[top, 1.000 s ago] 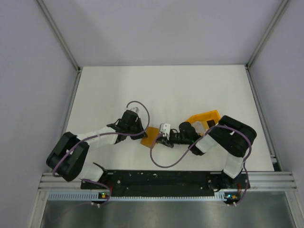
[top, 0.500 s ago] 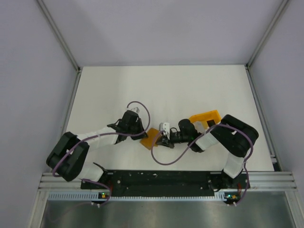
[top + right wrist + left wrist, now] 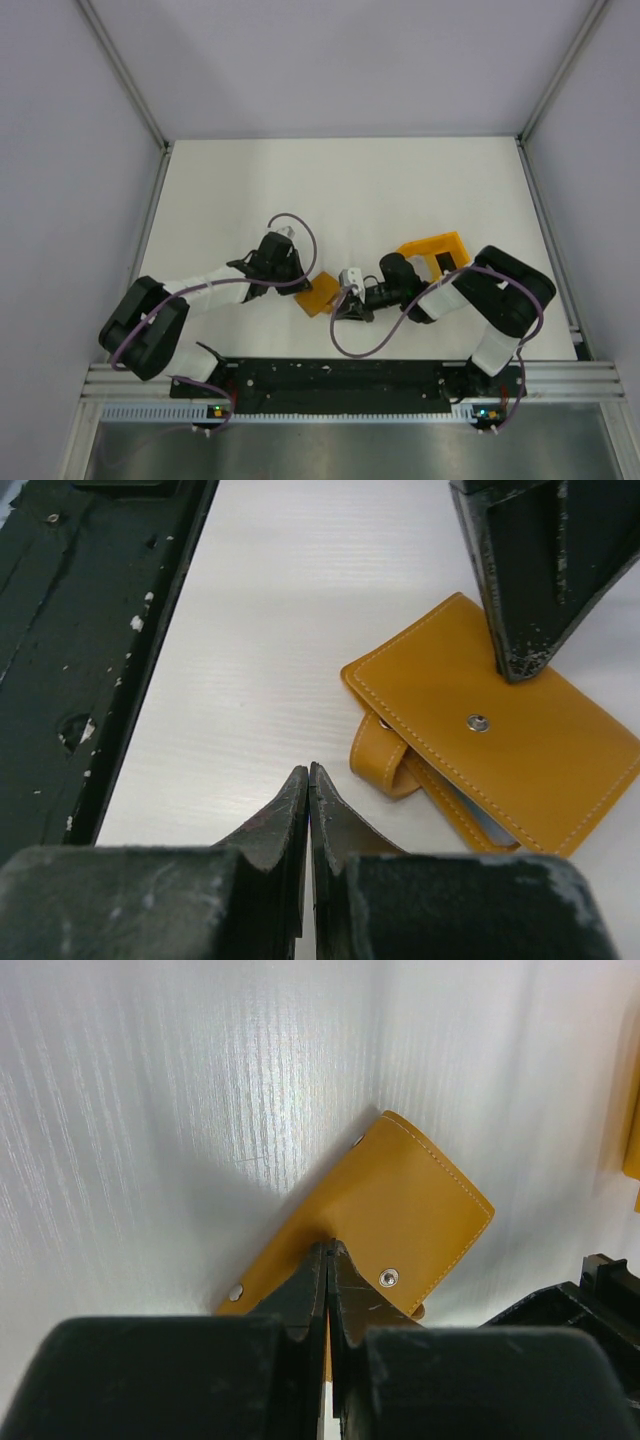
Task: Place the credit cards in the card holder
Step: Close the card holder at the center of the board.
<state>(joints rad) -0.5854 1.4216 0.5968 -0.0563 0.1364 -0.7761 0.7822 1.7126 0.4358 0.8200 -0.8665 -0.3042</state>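
Card holder point(image 3: 410, 1210): orange wallet, folded shut with the snap stud point(image 3: 478, 721) facing up. It lies flat on the white table point(image 3: 350, 190), close to the near edge and about midway left to right, between the two grippers. Left gripper point(image 3: 328, 1252): jaws pressed together with nothing between them, tips set on the wallet's top face, likely to pin it against sliding. Right gripper point(image 3: 308, 772): jaws pressed together, empty, tips over bare table just beside the wallet's strap point(image 3: 378, 758) and not touching it, probably ready to work at the flap. Credit cards: none plainly seen. Only the right wrist view shows a pale bluish edge point(image 3: 478, 818) between the flaps, possibly one card inside. The top view gives layout only, while the left wrist view shows the pinning contact.
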